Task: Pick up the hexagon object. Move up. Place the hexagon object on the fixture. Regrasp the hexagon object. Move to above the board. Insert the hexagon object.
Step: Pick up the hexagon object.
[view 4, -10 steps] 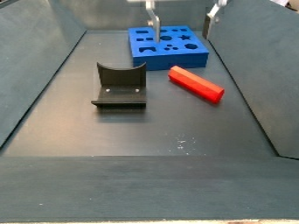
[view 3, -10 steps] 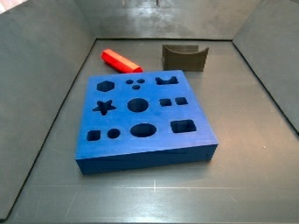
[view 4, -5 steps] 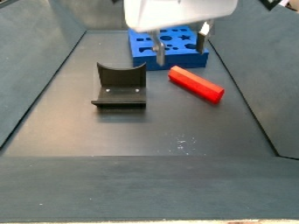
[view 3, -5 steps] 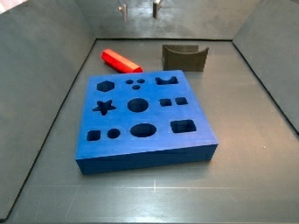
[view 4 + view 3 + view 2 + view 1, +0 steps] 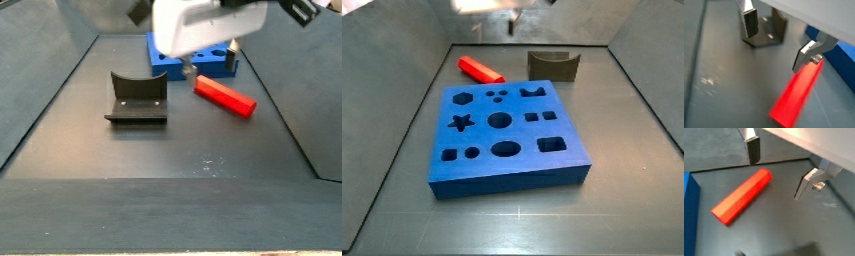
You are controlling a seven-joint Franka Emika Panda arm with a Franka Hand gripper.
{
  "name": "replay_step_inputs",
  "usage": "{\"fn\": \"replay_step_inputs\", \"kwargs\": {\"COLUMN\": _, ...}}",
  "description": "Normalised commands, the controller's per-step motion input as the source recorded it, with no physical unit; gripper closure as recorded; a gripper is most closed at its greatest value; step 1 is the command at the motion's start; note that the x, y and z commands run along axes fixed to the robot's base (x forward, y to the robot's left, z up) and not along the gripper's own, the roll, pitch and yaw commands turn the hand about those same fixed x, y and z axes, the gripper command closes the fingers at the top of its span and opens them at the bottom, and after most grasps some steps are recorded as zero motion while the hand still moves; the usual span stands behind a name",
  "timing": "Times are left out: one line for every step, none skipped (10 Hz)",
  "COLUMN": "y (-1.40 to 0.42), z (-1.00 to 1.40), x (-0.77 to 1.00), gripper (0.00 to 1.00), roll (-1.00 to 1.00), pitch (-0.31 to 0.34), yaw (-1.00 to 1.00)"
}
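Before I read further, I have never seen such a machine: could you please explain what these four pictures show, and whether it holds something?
This is a robot arm with a two-finger gripper. Two pictures come from cameras on its wrist, looking down past the silver fingers; two come from cameras fixed beside the table. On the dark floor lie three things: the red hexagon object, a long peg; the blue board with shaped cutouts; and the fixture, a small dark notched block. The gripper hangs open above the floor beside the peg. It holds nothing: in a wrist view the peg lies flat on the floor, and neither finger touches it.
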Motion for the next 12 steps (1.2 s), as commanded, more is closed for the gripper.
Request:
{"fn": "replay_step_inputs", "kwargs": {"y": -0.54, "z": -0.85, "x": -0.83, "gripper": 0.00, "roll": 0.00, "pitch": -0.113, "yaw": 0.00}}
{"fn": "replay_step_inputs", "kwargs": {"y": -0.40, "z": -0.92, "x": -0.67, "gripper": 0.00, "roll": 0.00, "pitch": -0.114, "yaw": 0.01}}
{"fn": "replay_step_inputs", "kwargs": {"y": 0.14, "z": -0.65, "x": -0.42, "gripper": 0.00, "roll": -0.14, "pitch": -0.114, "yaw": 0.39}}
{"fn": "replay_step_inputs", "kwargs": {"y": 0.03, "z": -0.17, "x": -0.29, "gripper": 0.00, "roll": -0.02, "pitch": -0.059, "yaw": 0.14}}
{"fn": "replay_step_inputs", "kwargs": {"y": -0.02, "z": 0.00, "x": 0.00, "gripper": 0.00, "roll": 0.00, "pitch": 0.000, "yaw": 0.00}}
{"fn": "replay_step_inputs", "kwargs": {"y": 0.16, "z": -0.77, "x": -0.02, "gripper": 0.00, "roll": -0.01, "pitch": -0.231, "yaw": 0.00}}
{"fn": "replay_step_inputs", "kwargs": {"y": 0.33, "z": -0.94, "x": -0.11, "gripper": 0.00, "roll": -0.01, "pitch": -0.164, "yaw": 0.04}}
{"fn": "replay_step_inputs", "kwargs": {"y": 0.23, "z": -0.86, "x": -0.23, "gripper": 0.00, "roll": 0.00, "pitch": -0.203, "yaw": 0.03}}
{"fn": "replay_step_inputs", "kwargs": {"y": 0.00, "z": 0.00, "x": 0.00, "gripper": 0.00, "roll": 0.01, "pitch": 0.000, "yaw": 0.00}}
{"fn": "replay_step_inputs", "kwargs": {"y": 0.00, "z": -0.12, "x": 0.00, "gripper": 0.00, "roll": 0.00, "pitch": -0.054, "yaw": 0.00}}
{"fn": "replay_step_inputs", "kwargs": {"y": 0.00, "z": -0.68, "x": -0.19, "gripper": 0.00, "roll": 0.08, "pitch": -0.130, "yaw": 0.00}}
{"fn": "replay_step_inputs", "kwargs": {"y": 0.00, "z": -0.24, "x": -0.07, "gripper": 0.00, "roll": 0.00, "pitch": -0.067, "yaw": 0.00}}
